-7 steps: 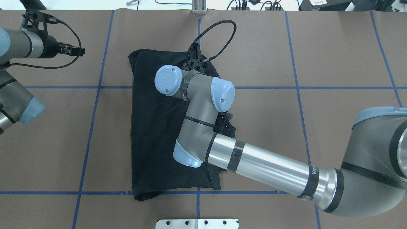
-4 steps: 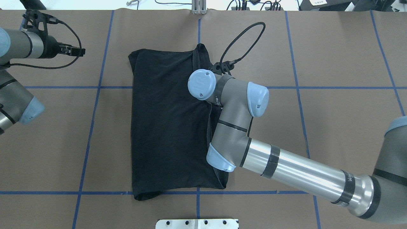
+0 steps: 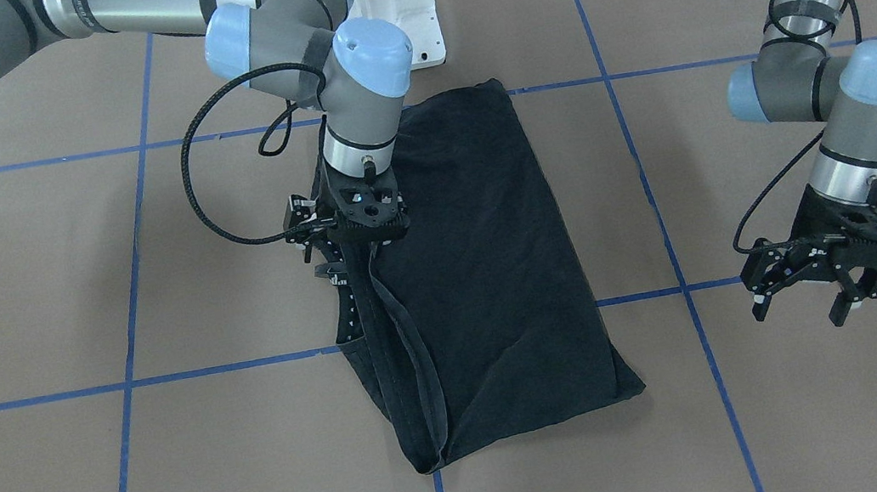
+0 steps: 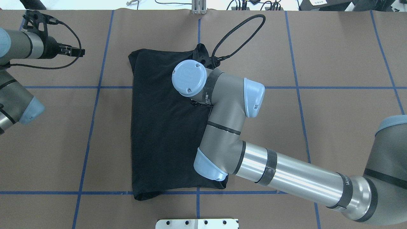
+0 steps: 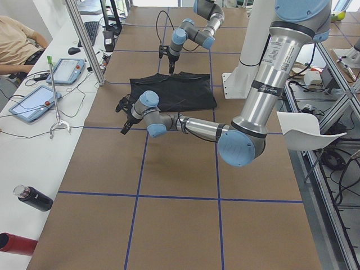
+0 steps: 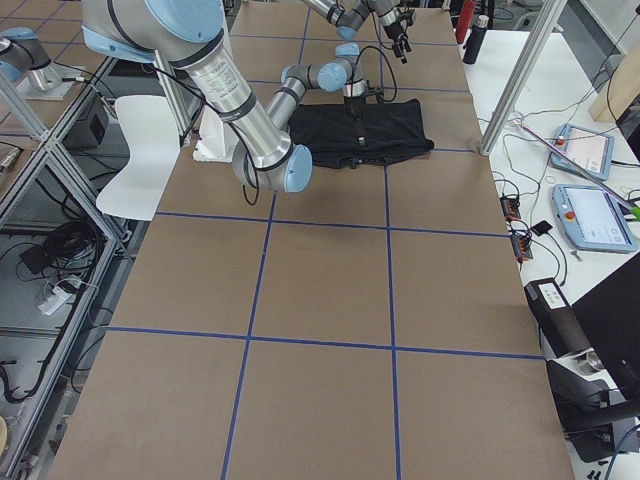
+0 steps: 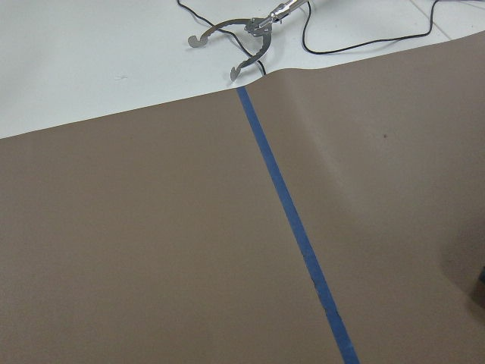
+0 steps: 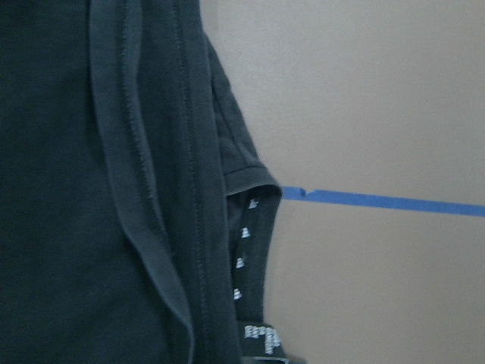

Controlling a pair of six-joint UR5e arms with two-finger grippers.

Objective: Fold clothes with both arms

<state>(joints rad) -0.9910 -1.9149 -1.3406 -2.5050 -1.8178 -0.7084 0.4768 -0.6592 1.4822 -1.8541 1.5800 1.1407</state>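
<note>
The black T-shirt [image 4: 159,127] lies folded into a tall rectangle in the middle of the table [image 3: 494,272]. My right arm reaches over its right side, and the wrist hides the gripper from overhead. In the front-facing view my right gripper [image 3: 333,276] hangs over the shirt's edge by the collar. Its black fingers merge with the cloth, so open or shut is unclear. The right wrist view shows the hems [image 8: 136,189] and the collar with white marks [image 8: 246,250]. My left gripper [image 3: 804,310] is open and empty, far off to the shirt's left [image 4: 79,51].
Blue tape lines [image 4: 92,111] divide the brown table cover. A metal plate [image 4: 197,223] sits at the near edge and cables [image 4: 254,4] lie along the far edge. A metal hook tool [image 7: 242,38] lies past the cover. A person [image 5: 17,39] sits at the side bench.
My right arm stayed over the shirt's right side and rose a little. The shirt's near right corner shifted slightly right. The left arm stayed still.
</note>
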